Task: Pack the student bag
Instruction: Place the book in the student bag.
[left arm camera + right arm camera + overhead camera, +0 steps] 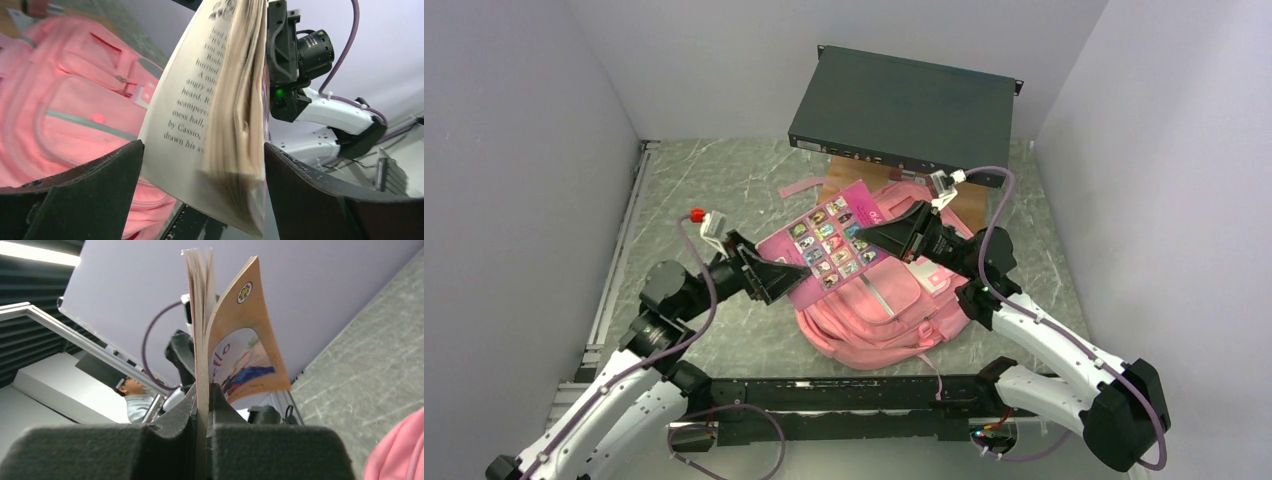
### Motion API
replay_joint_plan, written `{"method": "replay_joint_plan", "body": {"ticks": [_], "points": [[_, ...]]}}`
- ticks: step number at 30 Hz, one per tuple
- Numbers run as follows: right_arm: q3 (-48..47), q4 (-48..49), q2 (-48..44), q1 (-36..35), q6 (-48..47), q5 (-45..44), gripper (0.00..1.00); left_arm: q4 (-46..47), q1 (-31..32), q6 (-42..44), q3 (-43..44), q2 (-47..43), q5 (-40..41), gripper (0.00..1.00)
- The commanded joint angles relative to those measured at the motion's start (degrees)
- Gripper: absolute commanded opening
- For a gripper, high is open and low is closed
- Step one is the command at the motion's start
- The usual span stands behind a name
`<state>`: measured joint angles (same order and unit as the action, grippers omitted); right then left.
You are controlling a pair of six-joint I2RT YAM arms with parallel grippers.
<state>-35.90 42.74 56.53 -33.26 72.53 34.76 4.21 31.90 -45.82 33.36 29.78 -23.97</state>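
Note:
The student bag (879,315) is a pink backpack lying flat on the table's middle, front pockets up. It also shows in the left wrist view (75,100) and as a corner in the right wrist view (400,450). A paperback book (829,240) with a magenta cover hangs above the bag. My right gripper (874,237) is shut on the book's right edge (202,340), pages pinched between its pads (202,405). My left gripper (789,280) is open with the book's lower end (235,100) between its wide fingers (202,170), a loose page flared out.
A black flat rack unit (904,105) sits raised at the back on a brown box (969,205). A pink strap (799,188) trails behind the bag. A black rail (844,400) runs along the near edge. Grey walls close in left and right.

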Motion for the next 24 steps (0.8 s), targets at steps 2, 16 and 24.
{"method": "replay_joint_plan", "body": {"ticks": [2,16,24], "points": [[0.0,10.8,-2.1,-0.7,1.9,-9.3,0.0,22.6,0.0,-11.8,-5.6,5.2,-11.0,0.78],[-0.3,3.4,-5.7,-0.8,-2.9,-13.2,0.0,-20.2,0.1,2.5,6.6,-8.4,16.6,1.0],[-1.6,12.8,0.1,-0.7,1.8,-9.2,0.0,-7.2,0.1,-6.4,3.6,-1.0,-1.0,1.0]]}}
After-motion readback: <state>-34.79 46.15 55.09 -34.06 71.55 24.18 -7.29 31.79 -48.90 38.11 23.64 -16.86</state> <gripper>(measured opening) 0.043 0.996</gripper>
